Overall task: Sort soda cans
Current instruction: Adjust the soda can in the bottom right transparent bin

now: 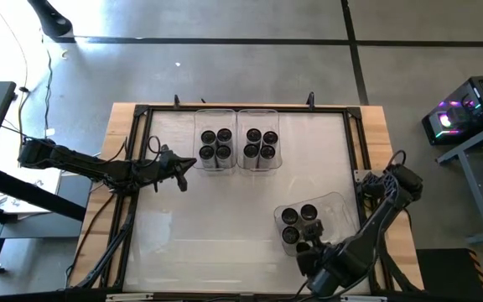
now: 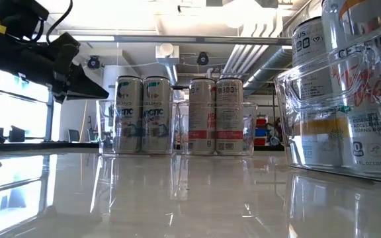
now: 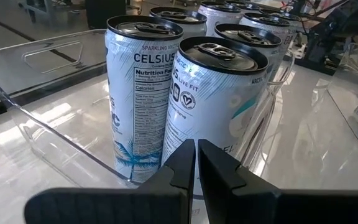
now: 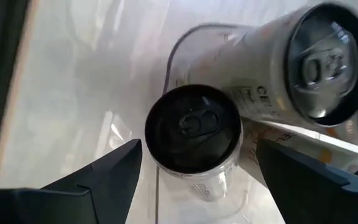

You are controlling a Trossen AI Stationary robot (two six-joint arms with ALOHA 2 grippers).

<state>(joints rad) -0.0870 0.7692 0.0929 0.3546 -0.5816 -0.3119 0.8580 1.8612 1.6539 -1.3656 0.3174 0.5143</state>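
Note:
The soda cans stand upright in three clear bins. Several blue-printed cans fill the far left bin (image 1: 216, 145), several red-printed ones the bin beside it (image 1: 261, 144), and more stand in the near right bin (image 1: 329, 205). My left gripper (image 1: 183, 174) (image 3: 196, 152) hangs shut just outside the left bin's wall, level with a blue-printed can (image 3: 213, 106). My right gripper (image 1: 309, 237) (image 4: 197, 149) is open above the near right bin. Its fingers stand on either side of a dark-topped can (image 4: 193, 127), and I see no touch.
A black frame (image 1: 141, 113) runs around the white tabletop. Bare tabletop lies between the far bins and the near right bin, and across the near left part. More cans (image 4: 325, 62) crowd close beside the one between my right fingers.

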